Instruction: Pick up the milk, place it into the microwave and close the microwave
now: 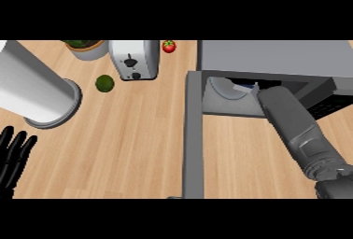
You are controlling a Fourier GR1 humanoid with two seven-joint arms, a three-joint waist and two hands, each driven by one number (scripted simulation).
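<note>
The grey microwave (276, 55) stands at the upper right with its door (194, 140) swung open, seen edge-on as a long bar running toward me. Inside lies a pale round turntable plate (222, 88). Beside the plate a small blue and white piece of the milk carton (246, 86) shows in the opening. My right forearm (293, 123) reaches into the cavity; the right hand is hidden under the microwave's top, so I cannot see whether it holds the milk. My left hand (12, 154) rests open at the lower left edge, fingers up.
A silver toaster (134, 59) stands left of the microwave, with a red strawberry (169, 45) between them. A green fruit (105, 83) lies on the wood counter. A potted plant (86, 48) and a large white cylinder (34, 86) occupy the far left.
</note>
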